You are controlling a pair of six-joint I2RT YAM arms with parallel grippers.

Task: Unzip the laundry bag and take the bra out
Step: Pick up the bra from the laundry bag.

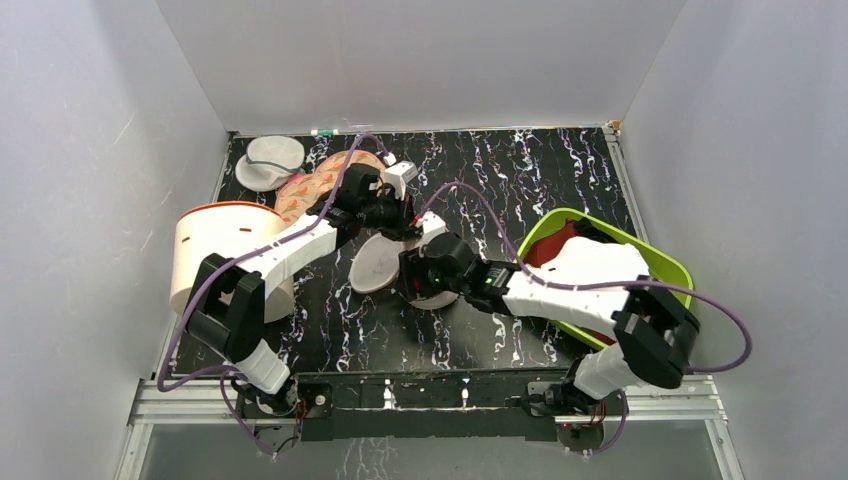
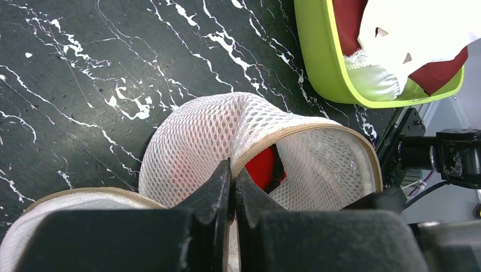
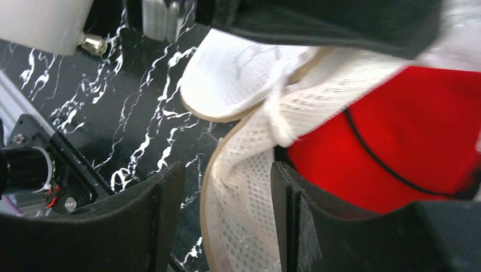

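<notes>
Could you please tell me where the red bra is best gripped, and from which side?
Probably the red cup of the bra showing in the unzipped mouth of the laundry bag, approached from the right gripper, which that opening faces. Mesh covers the rest; the left gripper, jaws shut on mesh by the zip edge, holds the mouth up.

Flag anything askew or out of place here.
The round cream-white mesh laundry bag at mid-table gapes open, one half buckled where the left gripper pinches it by the rim; the bright red bra shows in the gap.
</notes>
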